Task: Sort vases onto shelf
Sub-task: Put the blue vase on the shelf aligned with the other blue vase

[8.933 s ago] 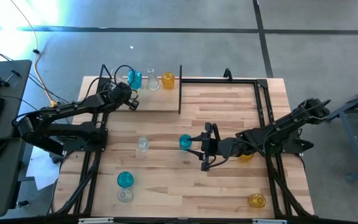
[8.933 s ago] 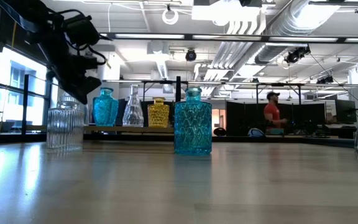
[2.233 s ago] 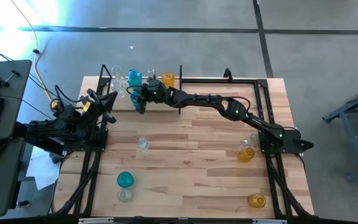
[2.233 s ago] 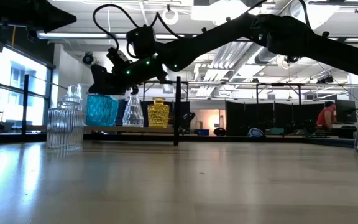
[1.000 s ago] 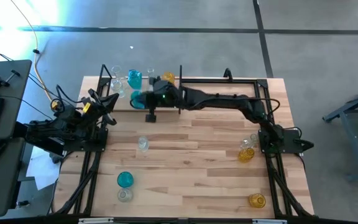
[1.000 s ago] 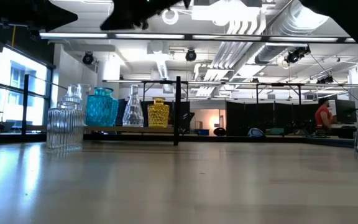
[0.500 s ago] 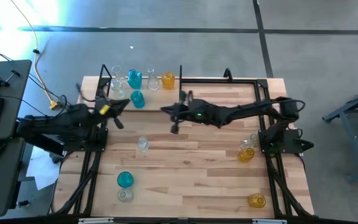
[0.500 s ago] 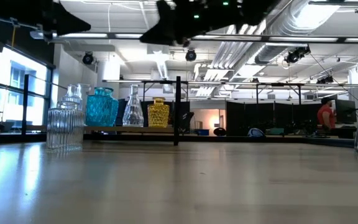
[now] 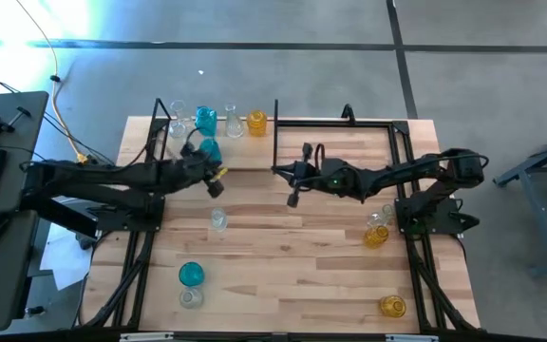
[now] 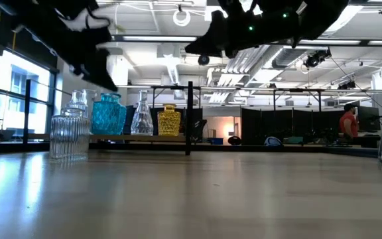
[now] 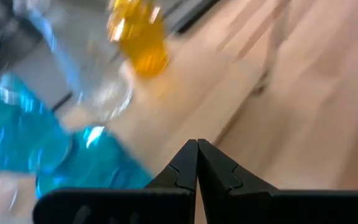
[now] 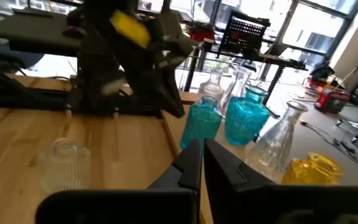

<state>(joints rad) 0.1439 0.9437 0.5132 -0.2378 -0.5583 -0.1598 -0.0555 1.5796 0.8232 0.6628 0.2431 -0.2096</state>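
Note:
The shelf [image 9: 250,154] stands at the table's far left. On it stand two teal vases [image 9: 205,120] [image 9: 210,150], three clear ones [image 9: 177,116] [image 9: 233,123] and an amber one [image 9: 256,122], all upright on their bases. My left gripper [image 9: 216,186] is shut and empty, just off the shelf's near edge; its wrist view shows the shut fingertips [image 11: 197,149] to the right of a teal vase [image 11: 86,171]. My right gripper [image 9: 292,196] hangs shut and empty over the table's middle and faces the shelf [image 12: 202,149].
Loose vases stand on the table: a clear one [image 9: 217,220] near the left gripper, a teal [image 9: 190,274] and a clear one [image 9: 190,297] at the near left, amber [image 9: 375,237] and clear [image 9: 380,218] ones at the right, and an amber one [image 9: 392,306] at the near right.
My right gripper has drawn back from the shelf toward the table's right and come lower, leaving a teal vase upright on the shelf's near part. My left gripper has swung out from the left edge toward the shelf's near edge and tipped downward.

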